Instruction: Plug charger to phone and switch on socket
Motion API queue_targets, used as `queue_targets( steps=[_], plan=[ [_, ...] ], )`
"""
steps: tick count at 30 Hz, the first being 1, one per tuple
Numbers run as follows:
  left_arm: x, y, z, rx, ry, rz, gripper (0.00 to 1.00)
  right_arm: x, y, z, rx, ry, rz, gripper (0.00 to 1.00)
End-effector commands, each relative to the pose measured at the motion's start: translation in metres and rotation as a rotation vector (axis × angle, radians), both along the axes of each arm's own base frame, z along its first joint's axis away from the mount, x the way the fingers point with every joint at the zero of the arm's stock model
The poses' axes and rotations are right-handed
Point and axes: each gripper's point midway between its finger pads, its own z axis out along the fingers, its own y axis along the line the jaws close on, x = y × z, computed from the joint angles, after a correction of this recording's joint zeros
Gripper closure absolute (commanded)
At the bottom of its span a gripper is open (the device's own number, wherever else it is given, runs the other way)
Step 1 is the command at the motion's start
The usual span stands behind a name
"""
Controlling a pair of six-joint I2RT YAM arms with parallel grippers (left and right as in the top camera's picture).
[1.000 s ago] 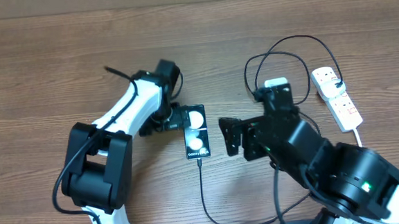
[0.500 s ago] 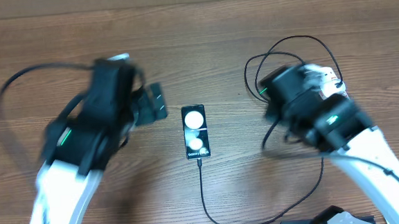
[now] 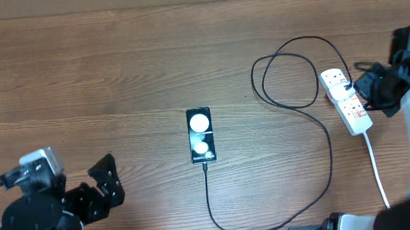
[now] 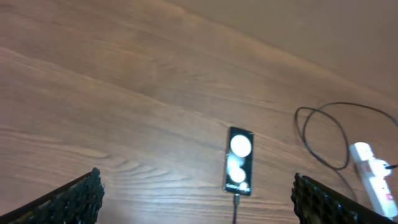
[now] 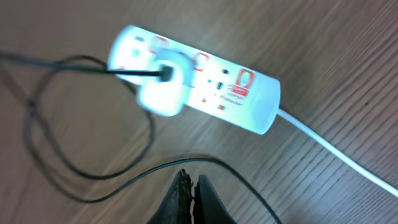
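Logged socket (image 3: 345, 101) at right of tabletop (image 3: 116, 63), long axis slanting far-left to near-right, just beside closed, empty right claw (image 5: 191, 184), well apart from wide-open left claw (image 3: 101, 184); red switches' position too blurred, possibly unpressed.

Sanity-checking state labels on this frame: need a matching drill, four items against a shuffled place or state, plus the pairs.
Items:
1. phone
2. socket
3. left gripper
4. right gripper

States:
A. shut, holding nothing
B. centre, charger at its near end
C. open
D. far right, white plug in it

Pairs: 1-B, 2-D, 3-C, 4-A
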Motion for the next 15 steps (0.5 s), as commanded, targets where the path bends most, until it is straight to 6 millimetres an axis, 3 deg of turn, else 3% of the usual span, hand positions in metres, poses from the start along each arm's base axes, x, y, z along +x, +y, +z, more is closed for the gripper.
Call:
queue_targets(
  steps=[1,9,15],
  plan=[
    [-0.003,0.007,-0.001,0.013,0.005,0.037,0.00,0.016,-0.006,-0.021,0.092,0.039,0.064,0.96],
    [-0.004,0.008,-0.003,0.017,0.015,0.037,0.00,0.044,-0.023,-0.054,0.120,0.112,0.095,0.96],
    [-0.004,0.008,-0.003,0.016,0.015,0.036,0.00,0.053,-0.032,-0.073,0.133,0.113,0.078,0.96]
  ],
)
